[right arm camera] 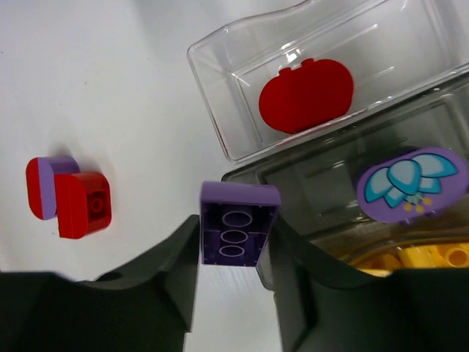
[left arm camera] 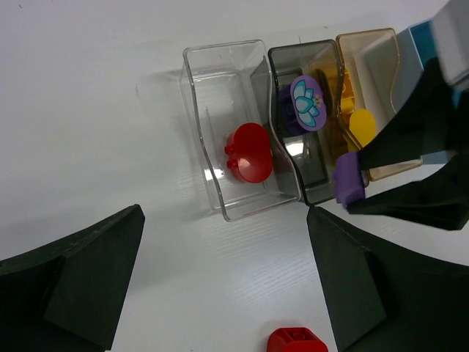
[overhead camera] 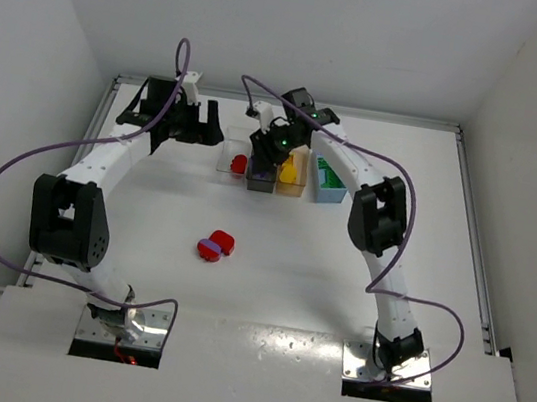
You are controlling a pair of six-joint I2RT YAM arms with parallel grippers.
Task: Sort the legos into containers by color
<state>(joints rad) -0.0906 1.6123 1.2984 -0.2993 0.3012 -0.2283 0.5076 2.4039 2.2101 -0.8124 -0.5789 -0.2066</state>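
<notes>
Right wrist view | purple brick [right arm camera: 238, 224] is pinched between right jaws, long axis along them | smoky grey bin [right arm camera: 315, 194] lies just ahead-right, toward desk [right arm camera: 110, 88] far edge | left jaws spread, nothing held.

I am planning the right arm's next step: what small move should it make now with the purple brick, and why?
Probably carry the purple brick a little further over the smoky grey bin, then open. The right gripper holds it at that bin's near rim, not clearly inside, and a purple flower piece already lies in it.
</notes>
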